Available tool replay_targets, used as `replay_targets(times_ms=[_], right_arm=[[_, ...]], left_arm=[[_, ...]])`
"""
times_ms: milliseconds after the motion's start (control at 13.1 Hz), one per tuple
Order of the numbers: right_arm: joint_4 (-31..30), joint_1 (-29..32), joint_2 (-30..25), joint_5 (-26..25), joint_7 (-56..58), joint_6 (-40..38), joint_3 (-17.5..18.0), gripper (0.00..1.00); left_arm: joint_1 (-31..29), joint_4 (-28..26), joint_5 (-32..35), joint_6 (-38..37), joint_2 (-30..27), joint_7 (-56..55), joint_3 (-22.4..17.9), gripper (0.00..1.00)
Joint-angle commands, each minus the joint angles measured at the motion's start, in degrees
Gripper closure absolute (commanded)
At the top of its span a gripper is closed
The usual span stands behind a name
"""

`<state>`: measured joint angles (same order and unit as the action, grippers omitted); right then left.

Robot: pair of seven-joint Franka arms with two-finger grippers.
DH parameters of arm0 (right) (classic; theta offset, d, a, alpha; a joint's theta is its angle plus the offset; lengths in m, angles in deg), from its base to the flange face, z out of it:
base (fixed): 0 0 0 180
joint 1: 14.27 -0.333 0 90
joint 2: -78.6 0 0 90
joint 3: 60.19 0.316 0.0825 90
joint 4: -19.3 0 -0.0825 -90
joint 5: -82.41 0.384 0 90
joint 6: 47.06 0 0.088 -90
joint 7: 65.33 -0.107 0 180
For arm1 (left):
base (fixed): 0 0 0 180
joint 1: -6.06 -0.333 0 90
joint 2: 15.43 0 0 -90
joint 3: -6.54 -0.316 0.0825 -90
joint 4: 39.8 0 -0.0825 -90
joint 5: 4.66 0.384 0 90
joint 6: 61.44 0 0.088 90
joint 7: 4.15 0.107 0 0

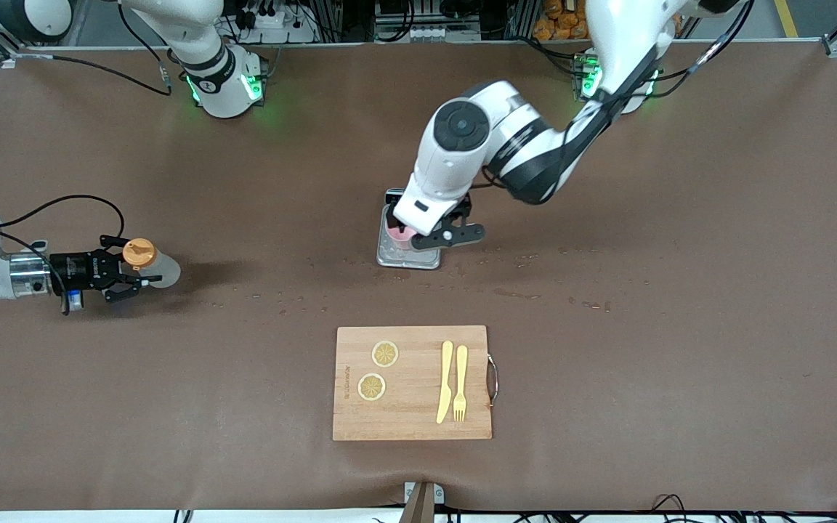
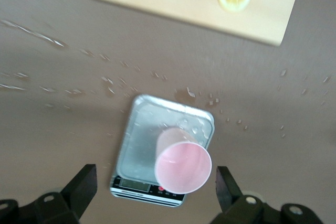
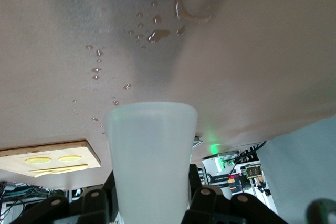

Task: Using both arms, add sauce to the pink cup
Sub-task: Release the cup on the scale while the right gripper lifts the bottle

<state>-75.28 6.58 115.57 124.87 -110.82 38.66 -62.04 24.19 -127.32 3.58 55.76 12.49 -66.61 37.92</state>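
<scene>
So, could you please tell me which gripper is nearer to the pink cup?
The left. The left gripper is right over the pink cup, which stands on the scale, fingers open either side. The right gripper holds the sauce bottle toward the right arm's end of the table.

Matt brown table cover (image 1: 680,290), glossy metal scale (image 2: 147,129), wooden board (image 1: 413,383).

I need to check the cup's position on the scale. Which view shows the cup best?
The left wrist view: the cup shows whole, rim and inside, standing on the scale between the left end effector's open fingers. The front view shows only a pink sliver under that arm. The right wrist view does not show it.
</scene>
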Motion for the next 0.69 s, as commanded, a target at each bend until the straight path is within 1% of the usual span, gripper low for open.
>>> replay_targets(times_ms=[0, 229, 458, 611], right_arm=[[-1.3, -3.1, -3.9, -1.5, -5.1, 1.0, -0.5, 0.48], [-1.3, -4.9, -5.1, -1.9, -8.1, 1.6, -0.5, 0.48], [-1.4, -8.2, -7.9, -3.7, -14.0, 2.4, -0.5, 0.48], [-2.2, -11.1, -10.4, -5.4, -18.6, 3.8, -0.5, 0.48]], left_arm=[[-5.3, -1.8, 0.8, -4.2, -7.4, 2.1, 0.5, 0.0], [-9.8, -1.8, -1.3, -8.6, -11.6, 8.8, 0.5, 0.0], [-17.0, -1.7, -7.9, -15.4, -17.8, 20.2, 0.5, 0.0], [-20.9, -1.7, -9.1, -20.0, -20.2, 27.7, 0.4, 0.0]])
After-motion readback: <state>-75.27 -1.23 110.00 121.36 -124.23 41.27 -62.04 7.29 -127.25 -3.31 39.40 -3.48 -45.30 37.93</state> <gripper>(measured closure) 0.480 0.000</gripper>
